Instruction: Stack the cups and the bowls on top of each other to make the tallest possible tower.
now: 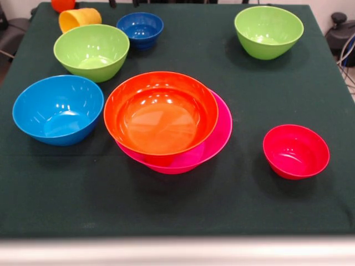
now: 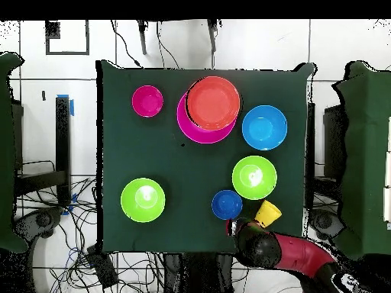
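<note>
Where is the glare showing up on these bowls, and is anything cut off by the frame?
Front view: bright ceiling-light spots on the inner walls of the orange bowl, light blue bowl and small red bowl; an orange cup is cropped at the top edge. Overhead view: small white glints in both lime green bowls.

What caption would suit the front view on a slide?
Orange bowl nested in a pink bowl, ringed by blue, green and red bowls on a dark table.
</note>
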`<state>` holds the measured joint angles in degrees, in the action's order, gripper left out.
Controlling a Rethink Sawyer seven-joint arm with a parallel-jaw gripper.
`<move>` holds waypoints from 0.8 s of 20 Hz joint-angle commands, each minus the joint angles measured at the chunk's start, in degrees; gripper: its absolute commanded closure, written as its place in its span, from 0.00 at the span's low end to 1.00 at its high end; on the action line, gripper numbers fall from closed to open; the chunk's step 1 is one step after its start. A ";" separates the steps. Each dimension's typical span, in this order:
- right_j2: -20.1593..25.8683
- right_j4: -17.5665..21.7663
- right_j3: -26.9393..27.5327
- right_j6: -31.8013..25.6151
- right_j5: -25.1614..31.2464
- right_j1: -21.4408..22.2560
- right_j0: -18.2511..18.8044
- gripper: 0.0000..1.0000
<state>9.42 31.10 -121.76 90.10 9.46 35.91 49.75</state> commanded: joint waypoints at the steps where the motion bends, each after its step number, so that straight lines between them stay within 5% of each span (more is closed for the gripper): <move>1: 6.00 -2.10 1.66 3.38 5.45 -0.59 -1.53 0.00; 16: 5.40 -1.48 2.93 3.67 5.36 -1.65 -2.51 0.00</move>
<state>10.65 31.12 -121.75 90.10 9.62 35.90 49.73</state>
